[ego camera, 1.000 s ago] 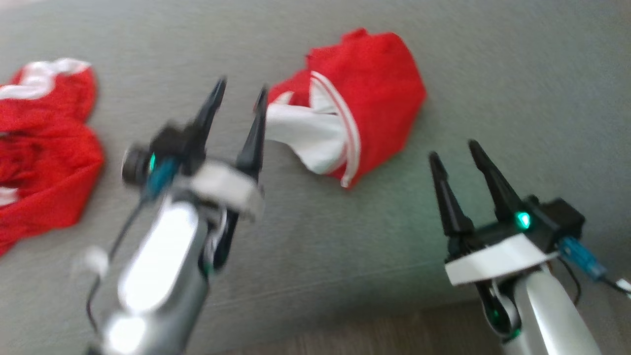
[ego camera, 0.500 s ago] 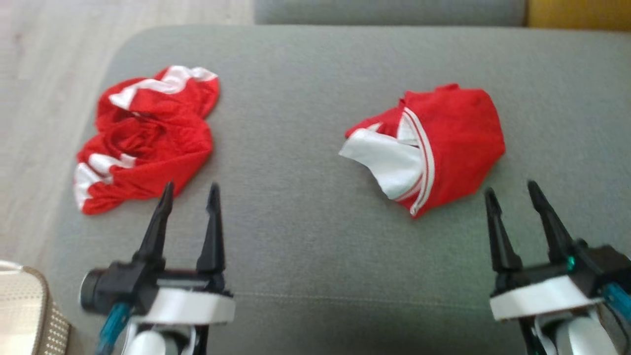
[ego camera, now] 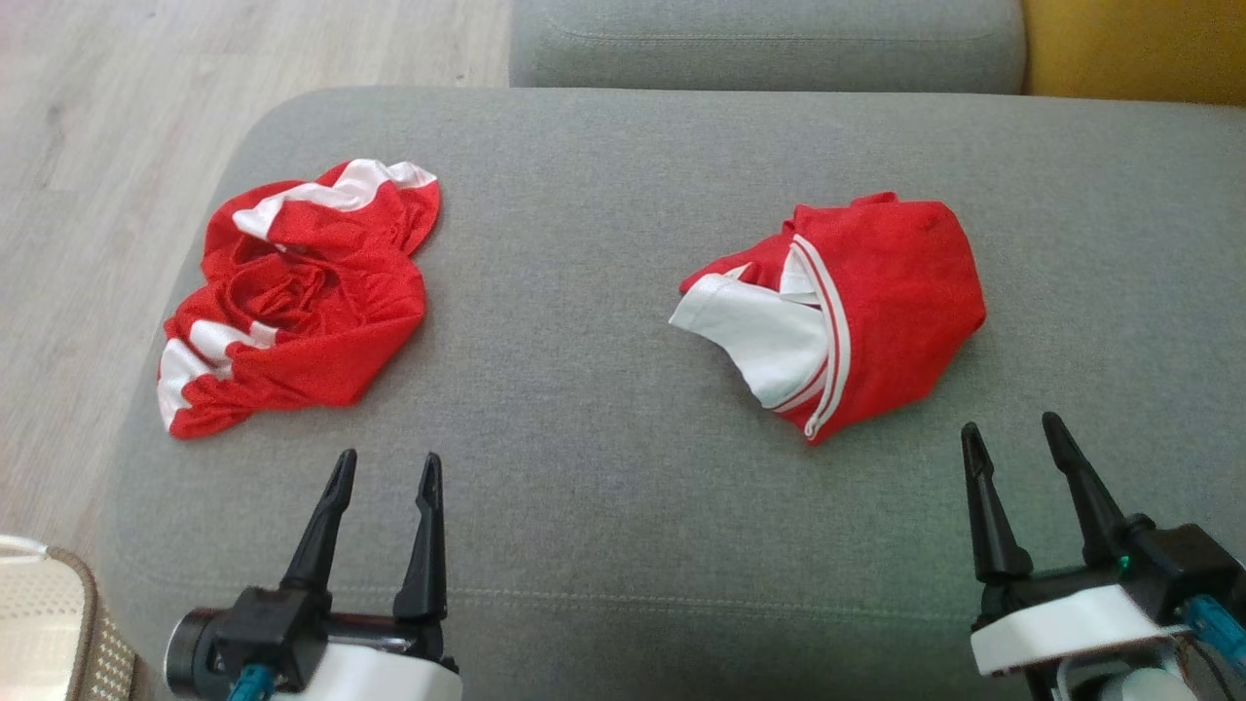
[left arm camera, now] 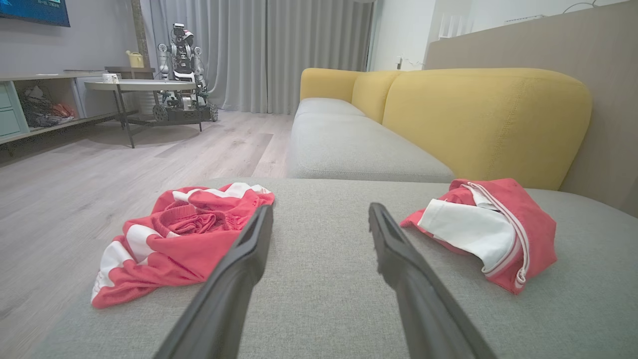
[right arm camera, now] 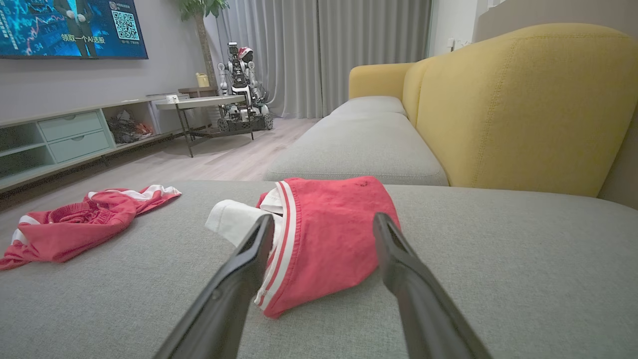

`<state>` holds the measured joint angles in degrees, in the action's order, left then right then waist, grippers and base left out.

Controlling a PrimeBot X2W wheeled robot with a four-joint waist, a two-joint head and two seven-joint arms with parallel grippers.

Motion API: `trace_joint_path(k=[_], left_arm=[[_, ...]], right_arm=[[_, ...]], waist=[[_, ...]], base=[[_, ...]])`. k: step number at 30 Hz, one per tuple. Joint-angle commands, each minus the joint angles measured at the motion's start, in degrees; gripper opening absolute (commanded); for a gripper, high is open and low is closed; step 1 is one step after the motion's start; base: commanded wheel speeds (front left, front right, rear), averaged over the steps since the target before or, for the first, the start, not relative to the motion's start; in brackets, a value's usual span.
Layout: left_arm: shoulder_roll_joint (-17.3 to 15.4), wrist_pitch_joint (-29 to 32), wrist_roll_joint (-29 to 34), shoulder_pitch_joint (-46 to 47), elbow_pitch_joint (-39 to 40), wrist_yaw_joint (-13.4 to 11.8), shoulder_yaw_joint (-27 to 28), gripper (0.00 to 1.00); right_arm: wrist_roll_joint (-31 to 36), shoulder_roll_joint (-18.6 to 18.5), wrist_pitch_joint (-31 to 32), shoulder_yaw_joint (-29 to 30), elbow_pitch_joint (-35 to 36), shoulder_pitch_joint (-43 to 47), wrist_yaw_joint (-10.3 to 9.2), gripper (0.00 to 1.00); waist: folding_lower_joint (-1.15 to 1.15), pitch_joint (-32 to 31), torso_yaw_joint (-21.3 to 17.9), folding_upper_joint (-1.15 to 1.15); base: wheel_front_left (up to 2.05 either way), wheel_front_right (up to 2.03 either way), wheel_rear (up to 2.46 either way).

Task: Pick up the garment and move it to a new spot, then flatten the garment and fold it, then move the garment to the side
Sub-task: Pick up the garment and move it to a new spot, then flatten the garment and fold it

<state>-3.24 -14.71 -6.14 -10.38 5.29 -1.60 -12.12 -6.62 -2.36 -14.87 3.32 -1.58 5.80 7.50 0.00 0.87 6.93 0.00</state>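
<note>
The folded garment lies well apart from a crumpled garment.

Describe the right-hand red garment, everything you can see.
The right garment is red, soft-looking fabric with a white panel spilling out on its left and white stripe trim along one edge. It lies loosely folded and bunched, not flat, on the grey sofa cushion, which alone touches it. The open right gripper points at its near edge, apart from it.

Bare cushion between bundle and garment
</note>
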Motion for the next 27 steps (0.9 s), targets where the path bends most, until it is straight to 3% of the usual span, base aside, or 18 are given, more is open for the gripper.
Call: trace_joint_path(k=[1, 23, 27], left_arm=[[0.3, -0.3, 0.4, 2.1, 1.9, -0.4, 1.7, 1.00], [0.4, -0.3, 1.6, 2.2, 1.8, -1.8, -0.2, 1.00], [0.4, -0.3, 0.6, 4.0, -0.4, 0.1, -2.1, 1.00]], right_arm=[[-0.2, -0.5, -0.1, -1.5, 1.7, -1.2, -0.01, 1.00], [-0.3, -0.5, -0.1, -2.9, 1.3, -1.6, -0.01, 1.00], [0.2, -0.5, -0.1, -3.5, 2.2, -3.3, -0.01, 1.00]], waist=[[0.00, 0.1, -0.1, 0.00], [0.00, 0.7, -1.3, 0.00], [0.00, 3.7, -2.2, 0.00]], base=[[0.00, 0.00, 0.00], [0.00, 0.00, 0.00], [0.00, 0.00, 0.00]])
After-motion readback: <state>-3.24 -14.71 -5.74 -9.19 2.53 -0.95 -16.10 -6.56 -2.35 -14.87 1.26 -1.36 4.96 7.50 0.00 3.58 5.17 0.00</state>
